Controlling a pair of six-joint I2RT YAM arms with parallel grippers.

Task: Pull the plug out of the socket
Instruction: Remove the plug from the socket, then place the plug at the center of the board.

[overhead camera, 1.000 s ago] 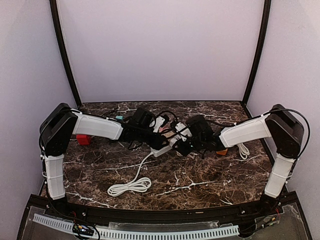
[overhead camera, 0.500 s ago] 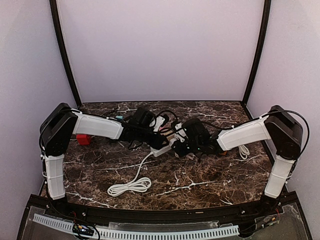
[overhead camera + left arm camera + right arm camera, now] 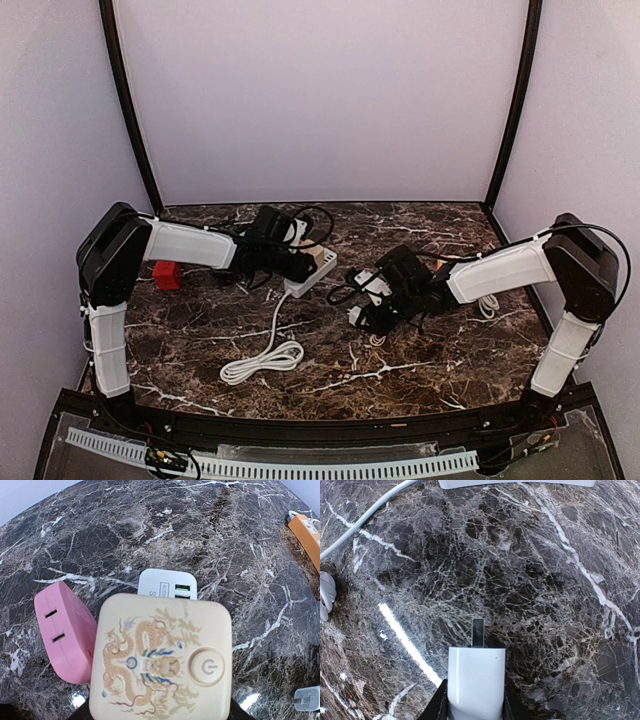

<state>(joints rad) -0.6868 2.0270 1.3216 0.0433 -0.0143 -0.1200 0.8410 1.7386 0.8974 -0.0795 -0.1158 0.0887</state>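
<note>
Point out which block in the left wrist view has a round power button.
The cream square dragon-printed socket block. The pink plastic adapter beside it shows only two slots; the white power strip behind it has green ports.

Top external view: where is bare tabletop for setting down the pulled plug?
Bare table lies front right, between the coiled white cord and the right arm, and back right by the wall. Crowded mid-table: left gripper on the socket block, right gripper with the plug.
</note>
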